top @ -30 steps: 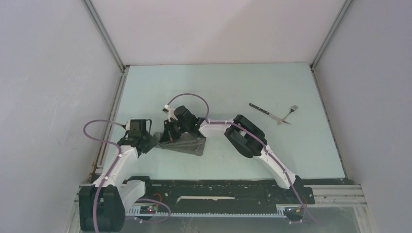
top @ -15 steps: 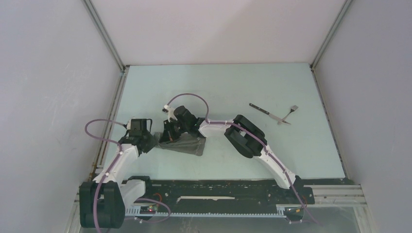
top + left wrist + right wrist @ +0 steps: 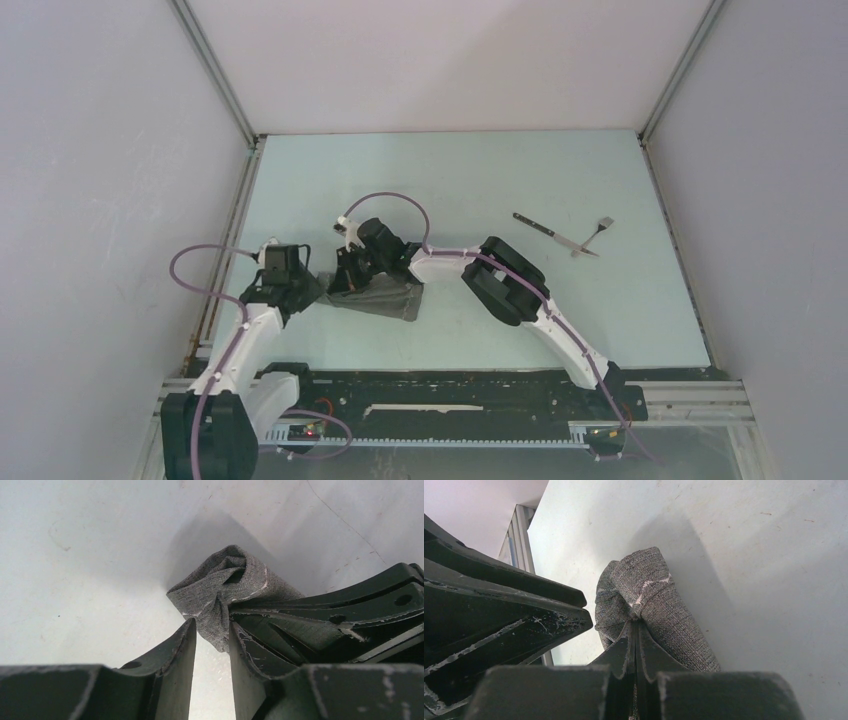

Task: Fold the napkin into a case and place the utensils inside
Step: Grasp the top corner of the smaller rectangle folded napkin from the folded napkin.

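The grey napkin (image 3: 385,298) lies folded into a small thick pad left of the table's middle. My right gripper (image 3: 343,283) is shut on the pad's bunched left end, and the cloth (image 3: 649,587) bulges either side of its pressed fingertips (image 3: 634,622). My left gripper (image 3: 305,290) meets that same end from the left. Its jaws stand apart, with a hanging flap of napkin (image 3: 235,577) filling the gap at the tips (image 3: 212,625) and bare table showing between the fingers lower down. The knife (image 3: 540,230) and fork (image 3: 598,232) lie touching at the right, far from both grippers.
The left wall rail (image 3: 225,250) runs close behind my left arm. My right arm's elbow (image 3: 505,280) reaches across the middle of the table (image 3: 480,180). The black base rail (image 3: 450,390) spans the near edge.
The left wrist and its cable have shifted very slightly. The napkin, the right arm and the utensils have not moved.
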